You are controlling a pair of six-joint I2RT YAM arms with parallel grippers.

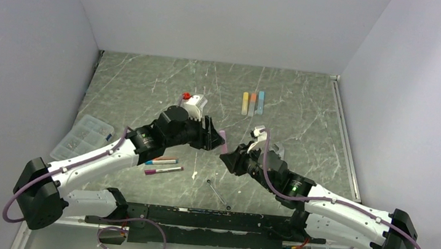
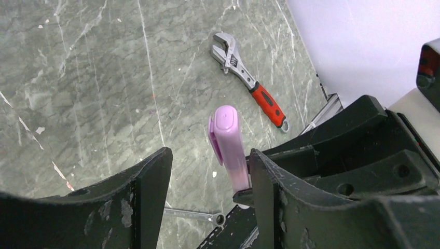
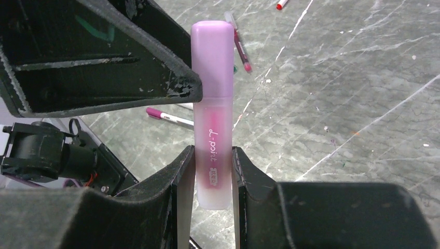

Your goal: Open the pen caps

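A chunky pink highlighter is held off the table, and my right gripper is shut on its pale barrel. Its pink cap sticks out toward the left arm. In the left wrist view the same cap stands between the fingers of my left gripper. The right finger lies against the cap and the left finger stands well clear of it, so the jaws are open. From above, the two grippers meet over the table's middle around the pink highlighter.
Three capped pastel highlighters lie at the back. Thin markers lie near the left arm, beside a clear plastic box. A slim wrench lies near the front, and a red-handled adjustable wrench is on the table.
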